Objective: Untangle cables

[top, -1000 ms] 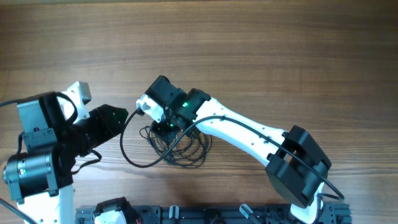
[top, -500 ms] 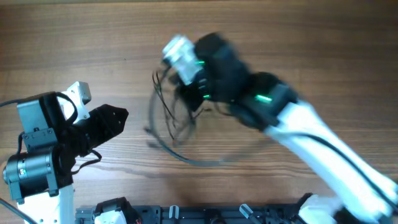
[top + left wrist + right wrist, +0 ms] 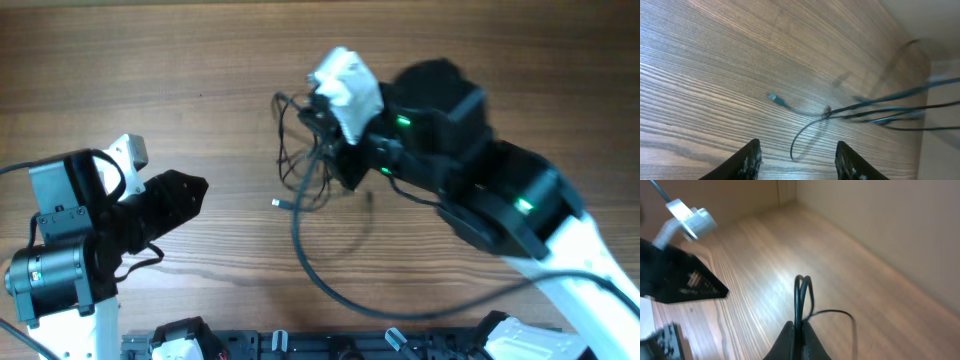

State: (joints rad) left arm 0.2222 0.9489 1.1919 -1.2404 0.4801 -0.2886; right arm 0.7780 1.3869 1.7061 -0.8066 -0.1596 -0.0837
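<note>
By the near left corner of the worktop (image 3: 120, 60), the left pincer (image 3: 799, 159) hangs well above the surface with its jaws spread. It grips nothing, and between its fingers the end of a thin dark strand shows against the wood.

Toward the middle, a long dark loop curves close to the near edge and runs off over the right arm (image 3: 500, 200). Whether this loop belongs to the cables or to the arm's own wiring is hard to say from above. Just beyond it, a small pale plug (image 3: 277, 203) lies at the end of a thin strand, apart from the rest.

Farther on, about midway between the near and far edges, the cables (image 3: 312, 128) hang as a loose snarl of loops. They are gathered at the right pincer (image 3: 798, 330), which is clenched on a doubled bight of cord that stands up out of its tips.

The untangling looks barely begun. The bundle is taken up and one plug end trails free, but the loops cross each other and no cord lies separate. Parting the strands and laying each one out on its own remains to be done, and the free left pincer seems placed to take a strand.

From above, the right pincer's tips are hidden under its wrist. The cords near the right arm are blurred, so their number and where they cross cannot be made out. The right wrist view crops the grip at its lower edge.
</note>
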